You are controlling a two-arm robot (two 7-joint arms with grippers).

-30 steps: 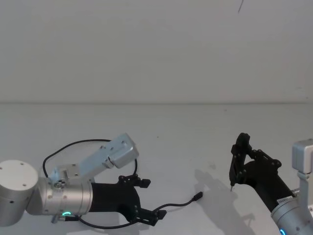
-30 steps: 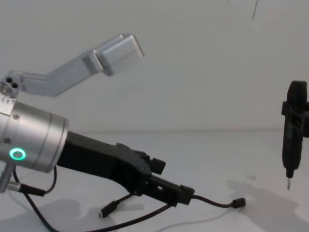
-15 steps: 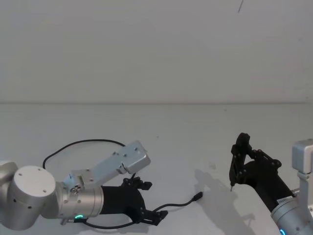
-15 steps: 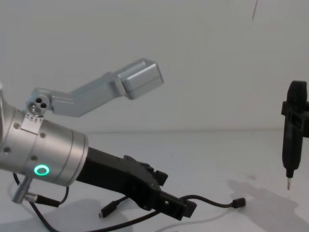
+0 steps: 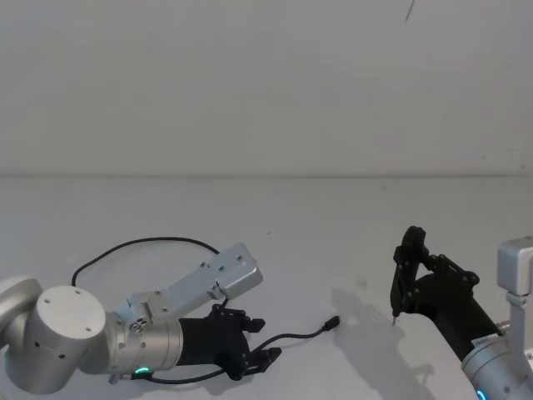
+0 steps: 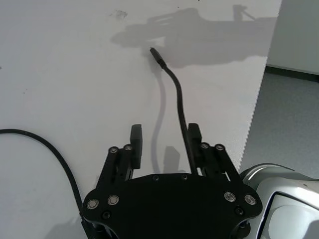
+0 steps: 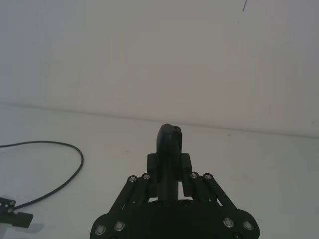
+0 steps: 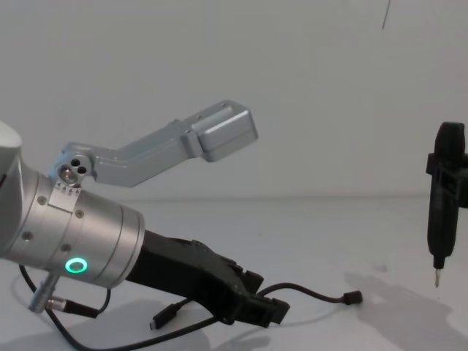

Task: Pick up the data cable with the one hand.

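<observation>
The data cable [image 5: 141,242] is a thin black cord looping over the white table [image 5: 333,233], with one plug [image 5: 332,322] lying to the right of my left gripper. That gripper [image 5: 260,339], black with a silver wrist and a green ring, sits low on the table. Its fingers [image 6: 135,148] are open, and the cable [image 6: 174,85] runs between them, close against one finger. From the chest, the cord [image 8: 307,292] arches up out of the left gripper [image 8: 262,296], and a second plug [image 8: 162,319] lies beneath it. My right gripper [image 5: 395,315] is shut on an upright black tool, away from the cable.
The table's near edge [image 6: 256,114] runs close beside the left gripper, with grey floor [image 6: 294,119] beyond it. A plain white wall [image 5: 266,83] stands behind the table. The right gripper [image 8: 437,281] hangs over its own shadow [image 8: 409,296].
My left gripper has sunk lower and its fingers have narrowed around the cable. The cable's right end has been drawn slightly toward the gripper and now arches up. The right arm is unmoved.
</observation>
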